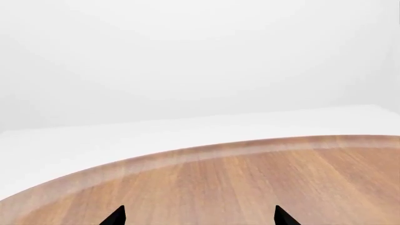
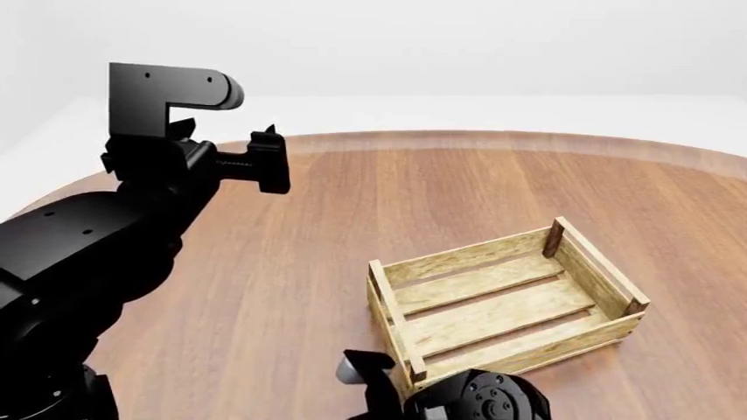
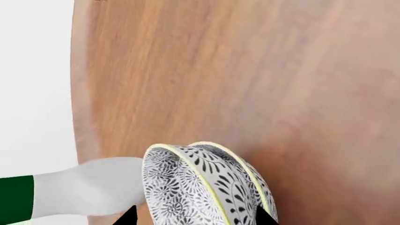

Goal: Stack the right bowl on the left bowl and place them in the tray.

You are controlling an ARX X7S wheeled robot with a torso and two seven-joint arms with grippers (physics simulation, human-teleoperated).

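While the tray [image 2: 508,302] sits empty on the round wooden table [image 2: 292,262], with bare tabletop all around it, the left gripper [image 2: 271,162] hangs well apart from it over the far left of the table, its fingertips [image 1: 115,216] spread with only tabletop between them. Only the right wrist view shows the bowls [image 3: 209,185]: two patterned ones nested together, tipped on edge near the table rim, between the right gripper's [image 3: 194,218] tips, though whether it grips them I cannot tell.

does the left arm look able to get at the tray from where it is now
Probably yes. The left gripper hangs above bare table, and nothing stands between it and the tray, which is empty with its top open. The stacked bowls sit at the right gripper, out of its way.
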